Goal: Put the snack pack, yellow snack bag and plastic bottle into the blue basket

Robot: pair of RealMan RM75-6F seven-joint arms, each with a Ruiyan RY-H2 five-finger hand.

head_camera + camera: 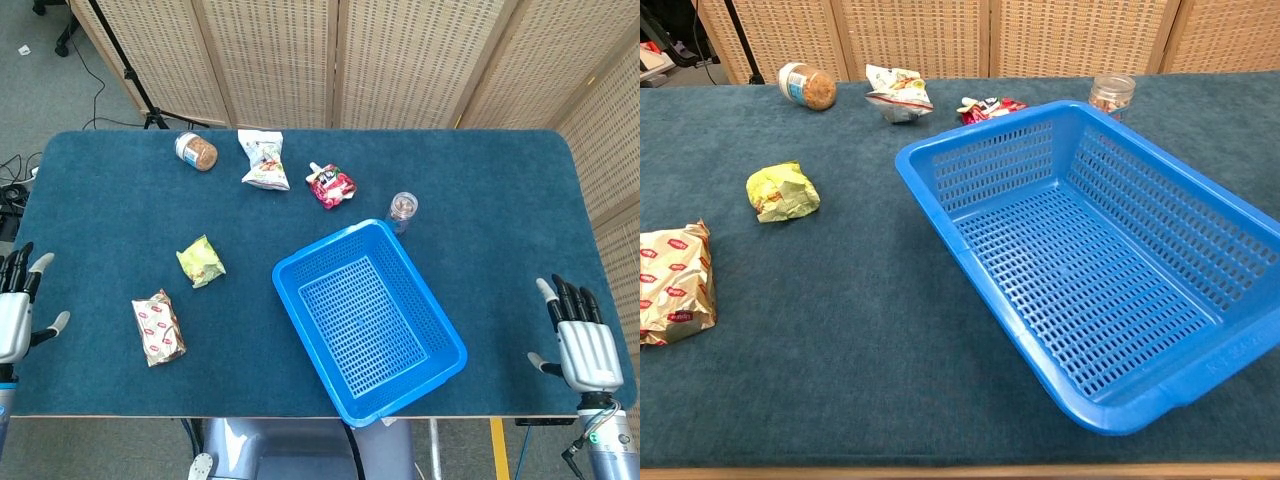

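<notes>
The blue basket (432, 358) (940, 160) sits empty near the table's front, right of centre. A yellow snack bag (201, 261) (783, 192) lies left of it. A gold and red snack pack (158, 327) (675, 284) lies nearer the front left edge. A plastic bottle (196, 152) (808, 86) lies on its side at the back left. My left hand (17, 306) hangs open at the left table edge. My right hand (579, 338) is open at the front right edge. Neither hand shows in the chest view.
A white snack bag (263, 160) (896, 92) and a red pouch (331, 186) (989, 106) lie at the back. A small clear jar (402, 209) (1111, 94) stands just behind the basket. Wicker screens stand behind the table; a tripod (125, 60) at back left.
</notes>
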